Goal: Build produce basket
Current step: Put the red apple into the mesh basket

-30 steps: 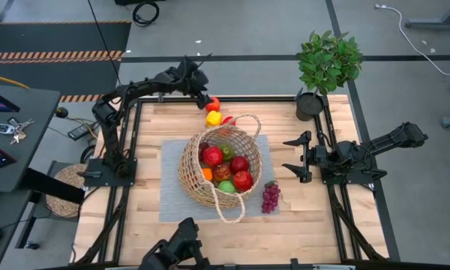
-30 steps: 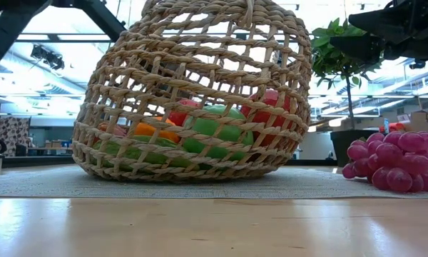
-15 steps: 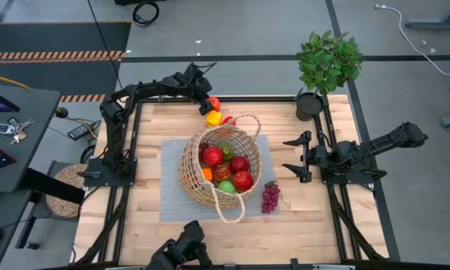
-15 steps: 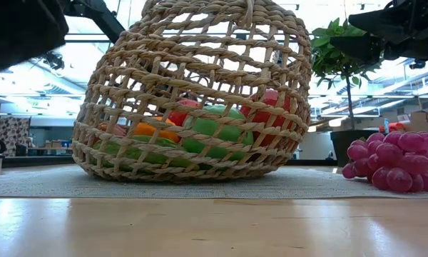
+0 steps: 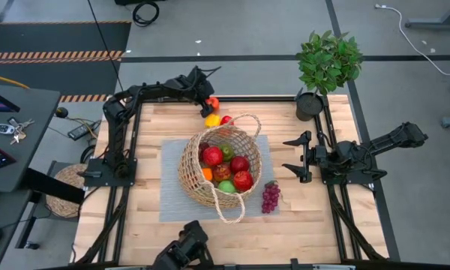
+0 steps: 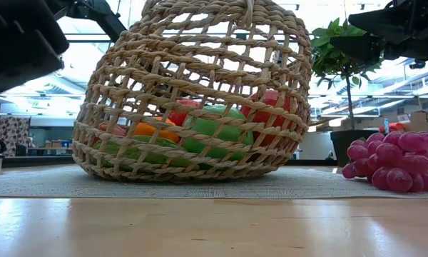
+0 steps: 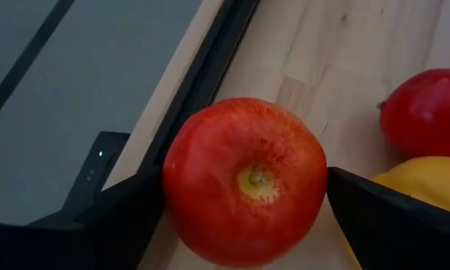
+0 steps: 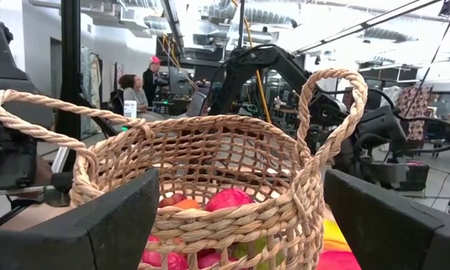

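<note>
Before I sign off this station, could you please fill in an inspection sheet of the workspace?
Surface: wooden table with a grey mat.
Job's things: basket on the mat, holding fruit; grapes beside it; lemon and red apple at the far edge.
Clutter: potted plant.
Grippers: left gripper open around the red apple; right gripper open, empty, right of the basket.
Cables: several on the floor.
Surroundings: people behind the table.

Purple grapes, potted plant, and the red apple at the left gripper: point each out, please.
purple grapes (image 5: 271,197): high view, middle of the bunch.
potted plant (image 5: 328,60): high view, on its leaves.
red apple (image 7: 244,181): left wrist view, by its stem dimple.
</note>
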